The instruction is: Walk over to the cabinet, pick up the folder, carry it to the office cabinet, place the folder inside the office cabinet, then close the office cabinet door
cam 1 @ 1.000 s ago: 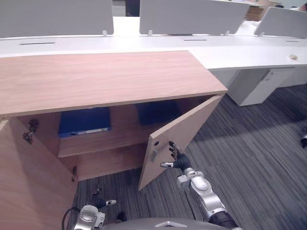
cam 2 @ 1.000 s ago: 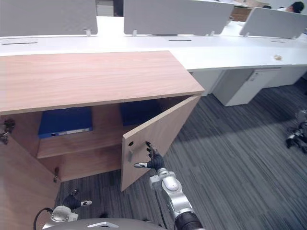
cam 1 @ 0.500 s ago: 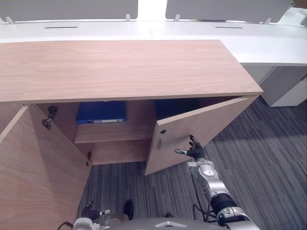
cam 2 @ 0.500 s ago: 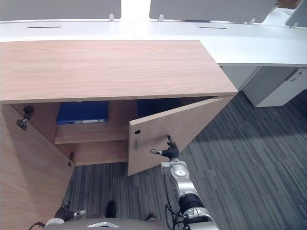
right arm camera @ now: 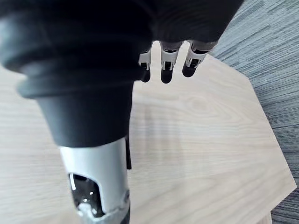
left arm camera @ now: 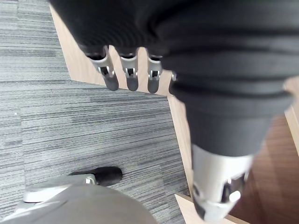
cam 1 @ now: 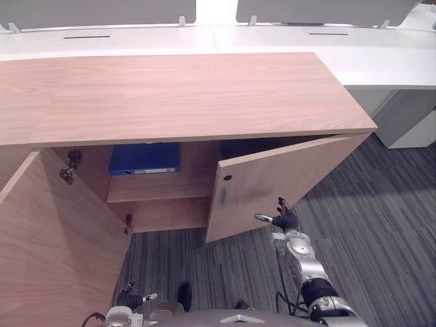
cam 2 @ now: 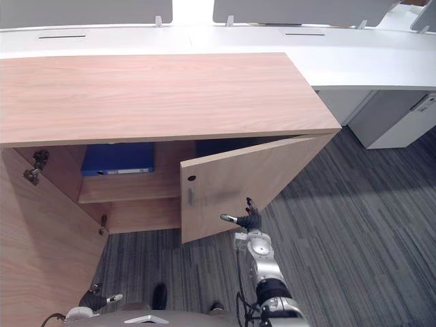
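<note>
The wooden office cabinet (cam 1: 177, 95) stands in front of me with both doors open. A blue folder (cam 1: 144, 159) lies flat on its upper shelf, behind the open left door (cam 1: 48, 252). A second dark blue folder (cam 1: 248, 144) sits in shadow behind the right door (cam 1: 272, 184), which stands partly ajar. My right hand (cam 1: 283, 219) is open, its straight fingers (right arm camera: 164, 58) reaching to that door's outer face to the right of its small metal handle (cam 1: 223, 196). My left hand (cam 1: 129, 300) hangs low and open over the carpet, its fingers (left arm camera: 126, 70) holding nothing.
A long white desk (cam 1: 381, 61) with grey partition screens runs behind the cabinet. Grey striped carpet (cam 1: 381, 225) spreads out to the right. The wide-open left door juts out toward me at the lower left.
The camera has swung to face the cabinet more squarely. The right door has swung further toward shut, and my right hand has stayed at its face, sliding slightly right and down.
</note>
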Controlling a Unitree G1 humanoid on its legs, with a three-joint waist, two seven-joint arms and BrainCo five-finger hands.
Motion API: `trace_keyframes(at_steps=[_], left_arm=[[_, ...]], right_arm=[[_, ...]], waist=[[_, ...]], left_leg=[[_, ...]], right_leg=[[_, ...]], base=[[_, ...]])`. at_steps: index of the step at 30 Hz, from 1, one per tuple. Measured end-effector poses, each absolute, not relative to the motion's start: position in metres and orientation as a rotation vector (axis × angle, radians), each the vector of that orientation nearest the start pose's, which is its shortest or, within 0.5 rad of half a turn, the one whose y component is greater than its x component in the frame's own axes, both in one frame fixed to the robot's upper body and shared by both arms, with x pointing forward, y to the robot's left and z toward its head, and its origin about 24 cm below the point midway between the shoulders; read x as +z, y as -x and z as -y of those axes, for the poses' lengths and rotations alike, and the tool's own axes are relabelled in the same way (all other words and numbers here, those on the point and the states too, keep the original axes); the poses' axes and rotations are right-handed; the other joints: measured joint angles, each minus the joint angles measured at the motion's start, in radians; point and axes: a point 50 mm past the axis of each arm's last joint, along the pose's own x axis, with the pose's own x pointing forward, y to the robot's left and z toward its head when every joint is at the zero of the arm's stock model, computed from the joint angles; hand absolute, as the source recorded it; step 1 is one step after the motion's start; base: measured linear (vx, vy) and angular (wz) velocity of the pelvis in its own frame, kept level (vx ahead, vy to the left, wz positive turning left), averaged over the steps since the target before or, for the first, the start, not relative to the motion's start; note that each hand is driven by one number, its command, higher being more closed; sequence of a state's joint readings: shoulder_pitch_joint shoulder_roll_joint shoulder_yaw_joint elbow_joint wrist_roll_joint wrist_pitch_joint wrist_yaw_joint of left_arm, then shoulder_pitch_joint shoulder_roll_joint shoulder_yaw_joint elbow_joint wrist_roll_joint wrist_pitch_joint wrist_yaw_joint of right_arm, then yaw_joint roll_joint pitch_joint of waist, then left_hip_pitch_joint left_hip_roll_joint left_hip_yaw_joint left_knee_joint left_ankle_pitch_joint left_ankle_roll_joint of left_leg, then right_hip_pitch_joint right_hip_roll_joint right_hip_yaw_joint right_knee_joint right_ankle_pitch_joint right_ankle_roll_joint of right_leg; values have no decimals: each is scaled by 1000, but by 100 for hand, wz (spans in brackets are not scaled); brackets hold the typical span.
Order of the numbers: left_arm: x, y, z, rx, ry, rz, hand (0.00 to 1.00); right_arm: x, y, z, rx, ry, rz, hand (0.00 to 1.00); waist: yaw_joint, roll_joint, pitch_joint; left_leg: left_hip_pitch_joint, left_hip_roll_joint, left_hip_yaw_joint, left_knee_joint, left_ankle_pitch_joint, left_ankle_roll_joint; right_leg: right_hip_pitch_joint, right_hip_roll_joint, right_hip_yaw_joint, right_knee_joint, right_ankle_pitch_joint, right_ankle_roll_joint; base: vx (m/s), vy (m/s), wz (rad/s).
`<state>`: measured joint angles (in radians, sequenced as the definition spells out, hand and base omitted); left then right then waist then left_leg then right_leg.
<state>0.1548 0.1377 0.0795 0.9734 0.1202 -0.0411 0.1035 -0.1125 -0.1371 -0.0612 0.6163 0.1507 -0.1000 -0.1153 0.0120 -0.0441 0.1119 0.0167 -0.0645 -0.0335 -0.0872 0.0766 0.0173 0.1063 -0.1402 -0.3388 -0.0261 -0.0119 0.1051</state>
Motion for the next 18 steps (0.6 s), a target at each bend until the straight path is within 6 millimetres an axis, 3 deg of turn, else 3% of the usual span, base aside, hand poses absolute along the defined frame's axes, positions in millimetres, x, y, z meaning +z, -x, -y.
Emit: trace_keyframes(at_steps=[8,18], left_arm=[[-154,-80,-221,197,-240,-1074,0],[-155,-77,-220,195,-238,-1083,0]], right_arm=[[-83,-193,209,-312,-57,-515,0],[-127,-149,210,-327,-16,-787,0]], waist=[[-24,6,4],[-30,8,4]], left_leg=[[11,15,36,0,-12,-7],[41,28,98,0,-36,-15]], right_leg=[[-5,11,31,-3,-2,3],[1,22,88,-14,-3,1]], base=[[30,-29,-13],[14,-20,-18]])
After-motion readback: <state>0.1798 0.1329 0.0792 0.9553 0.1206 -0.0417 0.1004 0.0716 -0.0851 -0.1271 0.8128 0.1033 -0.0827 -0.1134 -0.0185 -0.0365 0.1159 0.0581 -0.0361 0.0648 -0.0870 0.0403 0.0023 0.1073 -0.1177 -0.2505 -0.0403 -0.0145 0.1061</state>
